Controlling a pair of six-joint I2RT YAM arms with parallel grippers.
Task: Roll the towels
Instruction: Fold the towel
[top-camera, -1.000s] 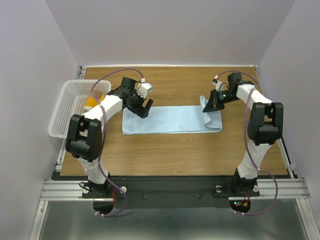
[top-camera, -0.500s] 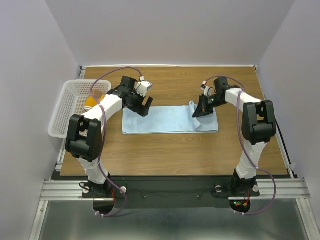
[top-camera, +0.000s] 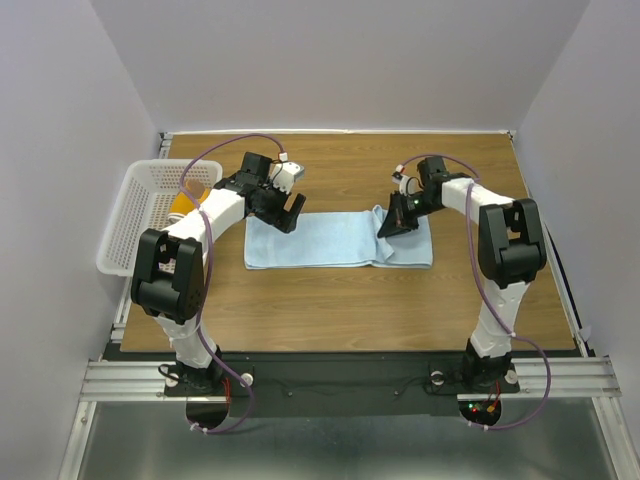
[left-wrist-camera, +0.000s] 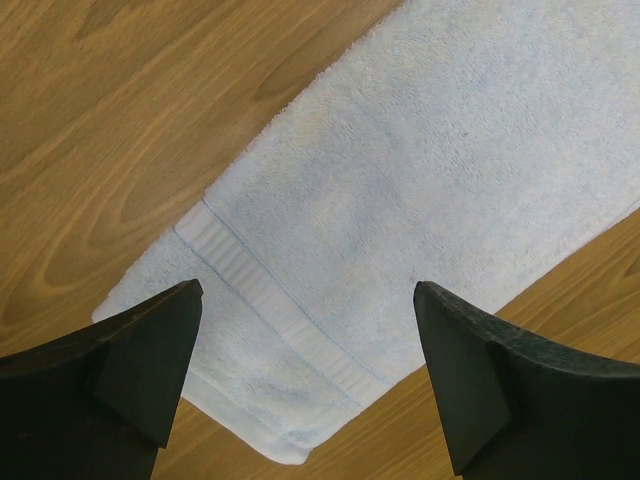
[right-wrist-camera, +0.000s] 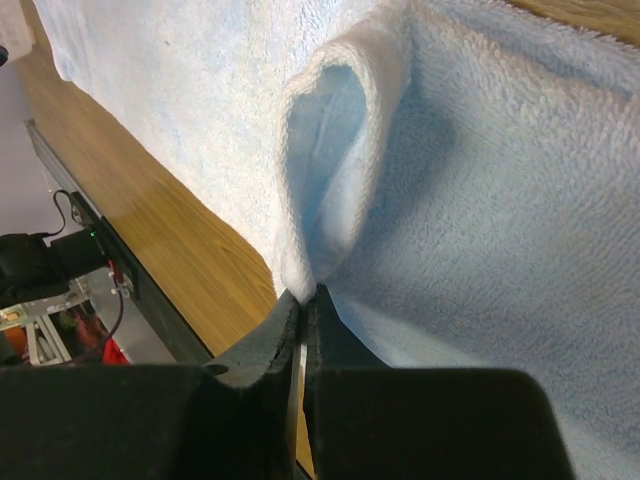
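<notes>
A light blue towel (top-camera: 325, 240) lies flat across the middle of the table, its long side running left to right. My right gripper (top-camera: 386, 228) is shut on the towel's right end, which is lifted and folded back over the towel; in the right wrist view the pinched edge (right-wrist-camera: 330, 180) forms a loop just past my gripper (right-wrist-camera: 305, 292). My left gripper (top-camera: 291, 214) hovers open over the towel's left end. In the left wrist view the striped hem (left-wrist-camera: 270, 310) shows between the wide-apart fingers (left-wrist-camera: 305, 292). A mustard-yellow towel (top-camera: 180, 206) sits in the basket, mostly hidden by the left arm.
A white perforated basket (top-camera: 125, 215) stands at the table's left edge. Bare wooden tabletop (top-camera: 350, 310) lies in front of and behind the blue towel. Pale walls enclose the table on three sides.
My right gripper has moved left with the towel's right end, folding it further over the flat part. The left arm has not moved.
</notes>
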